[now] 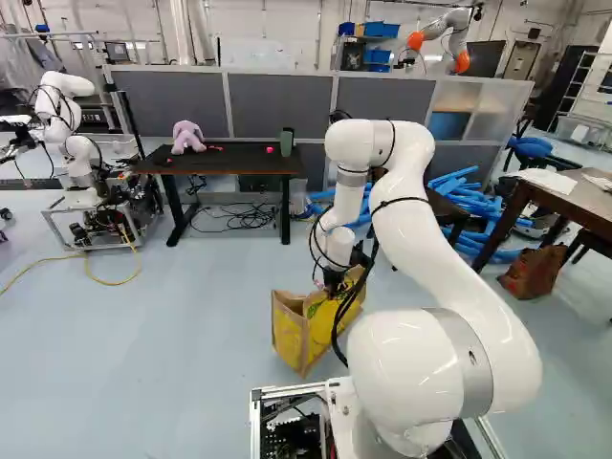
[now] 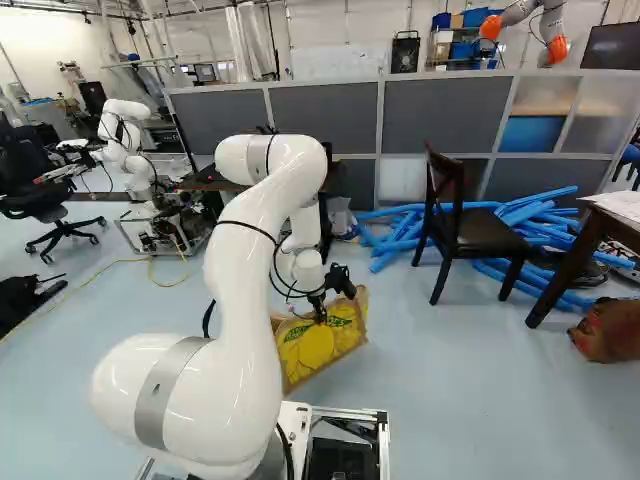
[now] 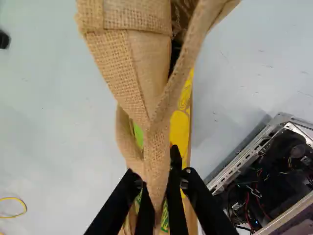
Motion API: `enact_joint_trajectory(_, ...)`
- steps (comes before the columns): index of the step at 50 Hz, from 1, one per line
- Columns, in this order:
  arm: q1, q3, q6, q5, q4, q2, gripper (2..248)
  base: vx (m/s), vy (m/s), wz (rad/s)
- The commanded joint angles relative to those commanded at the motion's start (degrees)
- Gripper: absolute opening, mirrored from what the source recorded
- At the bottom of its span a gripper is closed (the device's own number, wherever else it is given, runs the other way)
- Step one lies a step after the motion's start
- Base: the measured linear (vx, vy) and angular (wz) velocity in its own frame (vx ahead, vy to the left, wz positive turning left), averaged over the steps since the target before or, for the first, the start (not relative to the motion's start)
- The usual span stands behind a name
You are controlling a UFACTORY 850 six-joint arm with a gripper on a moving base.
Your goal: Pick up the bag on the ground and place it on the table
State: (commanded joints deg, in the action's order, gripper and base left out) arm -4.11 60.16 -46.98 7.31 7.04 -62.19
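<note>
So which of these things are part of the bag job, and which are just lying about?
Part of the job:
- yellow-and-tan bag, held by the pincer
- black-topped table, probably the destination

Just lying about:
- blue tubes
- dark chair
- purple plush toy
- yellow cable

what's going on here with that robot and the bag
A white robot arm has its black gripper closed on the gathered upper fabric of a tan burlap-like bag with yellow sides. The bag hangs or stands low, just ahead of the base; whether its bottom touches the floor, I can't tell. It is not on a table yet: the black-topped table at the back of the left base view holds a pinkish-purple plush toy, among other things.
</note>
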Motion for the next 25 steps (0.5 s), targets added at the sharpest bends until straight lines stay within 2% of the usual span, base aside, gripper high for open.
enact_joint_trajectory(25, -0.1, -5.0, 0.0, 0.0, -3.8, 6.0, 26, 0.000, 0.000, 0.000)
